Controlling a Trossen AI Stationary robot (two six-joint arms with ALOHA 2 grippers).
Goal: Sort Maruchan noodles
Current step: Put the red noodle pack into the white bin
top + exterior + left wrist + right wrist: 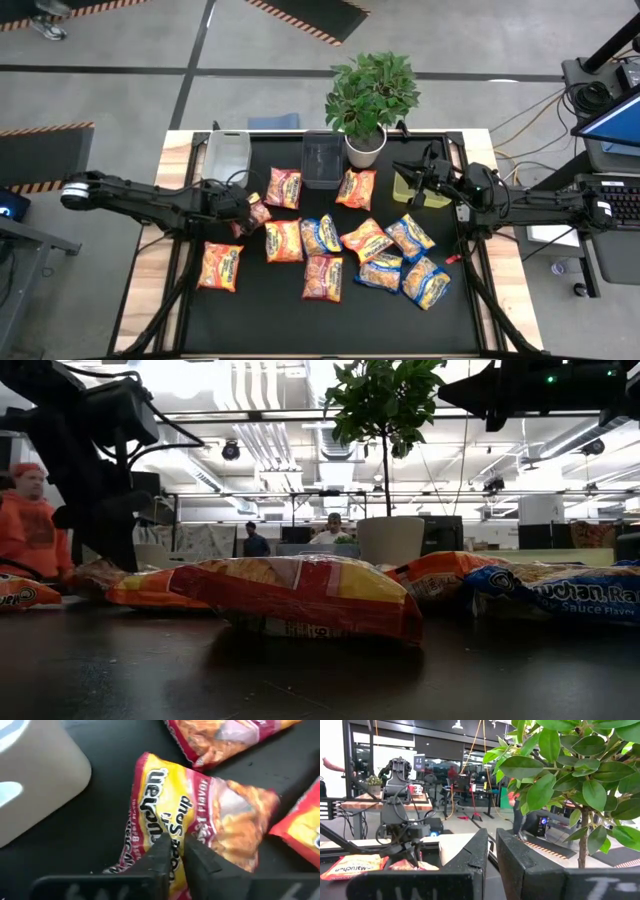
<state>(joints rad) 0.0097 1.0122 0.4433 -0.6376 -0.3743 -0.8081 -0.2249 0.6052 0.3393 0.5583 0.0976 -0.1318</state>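
We see the left gripper [243,208] low over the bench [180,310], jaws pinching a red-and-yellow noodle packet [200,820] near the left edge, just beside the pale bin [226,155]. The other noodle packets [345,250] spread across the left, middle and right. Open black surface lies along the front edge. The right gripper [412,175] hangs above the green bin [410,192] beside the potted plant [370,95], jaws nearly pressed together, holding nothing.

The left gripper [175,851] pinches a crumpled yellow-and-red noodle packet [200,815].
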